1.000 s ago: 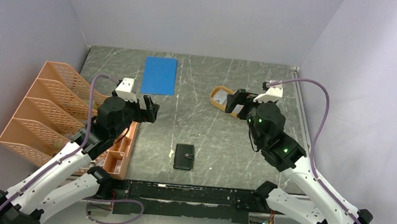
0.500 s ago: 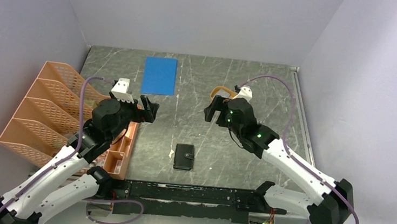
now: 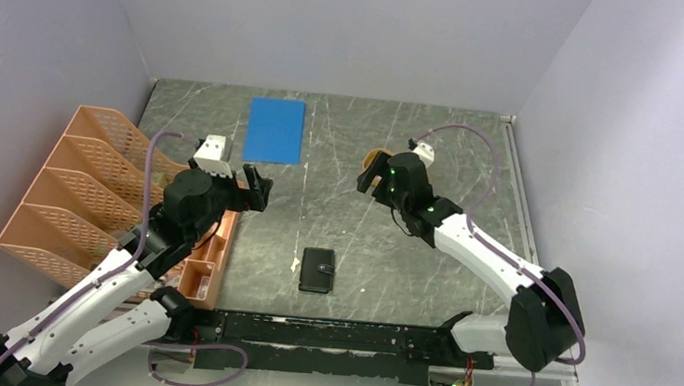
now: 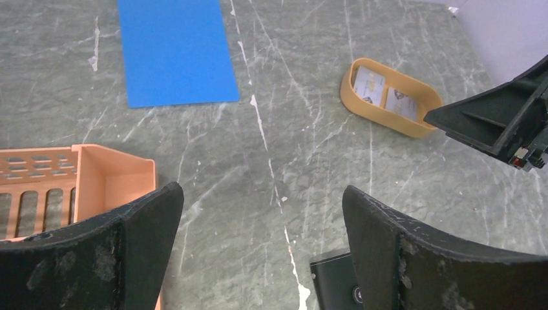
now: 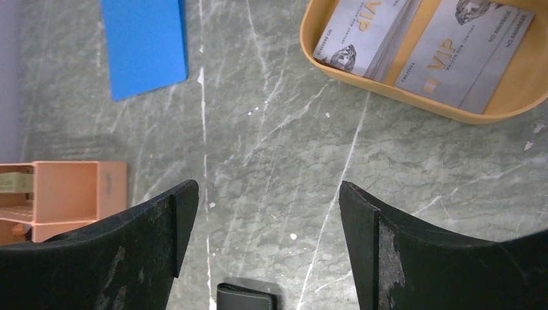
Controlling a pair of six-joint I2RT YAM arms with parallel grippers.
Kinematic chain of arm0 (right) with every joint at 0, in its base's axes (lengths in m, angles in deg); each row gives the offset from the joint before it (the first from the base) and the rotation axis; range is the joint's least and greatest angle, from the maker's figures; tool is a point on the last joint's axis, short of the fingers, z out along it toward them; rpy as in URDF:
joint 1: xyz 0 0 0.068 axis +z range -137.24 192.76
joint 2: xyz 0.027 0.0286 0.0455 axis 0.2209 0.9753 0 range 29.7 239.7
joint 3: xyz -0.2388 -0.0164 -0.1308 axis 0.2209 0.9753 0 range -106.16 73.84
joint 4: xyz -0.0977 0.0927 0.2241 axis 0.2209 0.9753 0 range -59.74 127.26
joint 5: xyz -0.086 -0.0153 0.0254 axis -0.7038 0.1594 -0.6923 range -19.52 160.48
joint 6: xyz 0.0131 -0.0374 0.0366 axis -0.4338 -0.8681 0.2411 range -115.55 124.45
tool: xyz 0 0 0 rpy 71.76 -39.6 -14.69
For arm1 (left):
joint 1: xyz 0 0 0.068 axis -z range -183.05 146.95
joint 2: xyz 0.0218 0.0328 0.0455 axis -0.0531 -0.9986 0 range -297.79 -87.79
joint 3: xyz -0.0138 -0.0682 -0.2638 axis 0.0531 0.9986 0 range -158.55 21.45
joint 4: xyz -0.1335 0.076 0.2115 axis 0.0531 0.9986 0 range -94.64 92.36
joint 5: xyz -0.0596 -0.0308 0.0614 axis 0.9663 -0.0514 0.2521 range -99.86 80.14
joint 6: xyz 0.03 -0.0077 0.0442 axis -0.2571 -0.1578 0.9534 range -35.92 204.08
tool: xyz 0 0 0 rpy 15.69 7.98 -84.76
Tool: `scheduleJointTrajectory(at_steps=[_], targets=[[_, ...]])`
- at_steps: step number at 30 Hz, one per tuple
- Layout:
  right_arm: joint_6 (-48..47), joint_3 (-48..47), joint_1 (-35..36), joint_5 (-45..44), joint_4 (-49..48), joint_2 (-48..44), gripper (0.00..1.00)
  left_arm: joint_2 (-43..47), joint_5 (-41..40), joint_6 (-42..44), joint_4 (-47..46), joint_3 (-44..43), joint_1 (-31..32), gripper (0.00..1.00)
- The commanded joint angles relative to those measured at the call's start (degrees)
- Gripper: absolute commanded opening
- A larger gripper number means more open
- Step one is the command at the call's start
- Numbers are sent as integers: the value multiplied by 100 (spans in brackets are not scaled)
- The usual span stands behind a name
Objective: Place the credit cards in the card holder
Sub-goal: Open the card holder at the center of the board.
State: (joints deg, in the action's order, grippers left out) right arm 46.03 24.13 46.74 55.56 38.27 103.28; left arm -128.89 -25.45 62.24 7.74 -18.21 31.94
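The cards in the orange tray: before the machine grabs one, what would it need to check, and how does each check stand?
1. Credit cards within reach: ok, they lie flat in the orange tray.
2. Right pincer open and empty: ok.
3. Right pincer lined up over a card: not ok, the tray sits ahead of its fingertips, not between them.
4. Card holder open to take cards: not ok, it lies folded shut.
5. Left pincer free to help: ok, open and empty.
6. Number of cards stacked: cannot tell.
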Motion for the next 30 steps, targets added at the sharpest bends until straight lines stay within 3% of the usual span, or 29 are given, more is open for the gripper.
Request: scheduleJointTrajectory(at_steps=[1,6,11,17,23,30], targets=[[-127,-313,-18,-59,-281,403,82,-161,-231,40,132,-173,35,96],[-491,-483,266,319,118,607,78,-278,-227,55,185,-199,35,96],[-401,31,1242,467,700,442,76,-452,277,162,148,-196,35,95],[-173,233,2500,31,1132,185,68,-1579,1363,-560,879,-557,133,78],[-150,94,3208,-533,1460,376,60,-1666,2332,-1638,-2,323,362,72],[7,26,3541,-976,1643,767,56,-2305,3116,-2108,-740,854,378,66]])
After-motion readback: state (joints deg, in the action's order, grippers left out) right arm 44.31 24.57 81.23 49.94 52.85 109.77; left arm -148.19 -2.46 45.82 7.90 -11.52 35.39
